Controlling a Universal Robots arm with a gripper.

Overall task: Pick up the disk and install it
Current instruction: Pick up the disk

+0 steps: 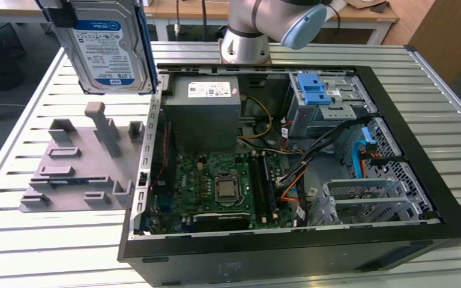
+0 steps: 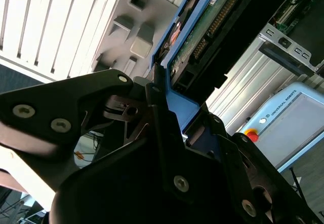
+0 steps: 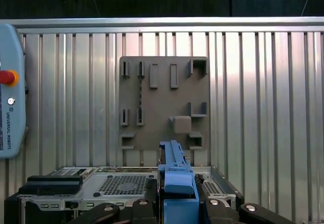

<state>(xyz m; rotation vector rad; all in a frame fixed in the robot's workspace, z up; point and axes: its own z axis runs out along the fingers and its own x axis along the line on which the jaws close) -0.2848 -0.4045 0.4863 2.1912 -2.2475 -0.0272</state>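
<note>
The disk [image 1: 106, 48], a silver hard drive with a white-and-blue label and blue rails, hangs upright in the air at the exterior view's upper left. It is above the grey plastic stand [image 1: 82, 162] and just outside the case wall. My gripper [image 3: 177, 203] is shut on the disk's blue rail [image 3: 177, 178], with a black finger [image 3: 144, 209] pressing on each side. In the second wrist view the gripper [image 2: 172, 127] clamps the rail below the disk's green circuit board [image 2: 202, 31]. The stand [image 3: 164, 102] lies directly beneath on the slatted table.
The open black computer case [image 1: 455, 198] lies on the slatted metal table [image 1: 22, 90], with a grey power-supply box [image 1: 202, 114], motherboard [image 1: 222, 186] and blue-latched drive cage [image 1: 319, 90] inside. A teach pendant [image 3: 10, 92] lies at the table's edge. The arm's base [image 1: 247, 42] stands behind the case.
</note>
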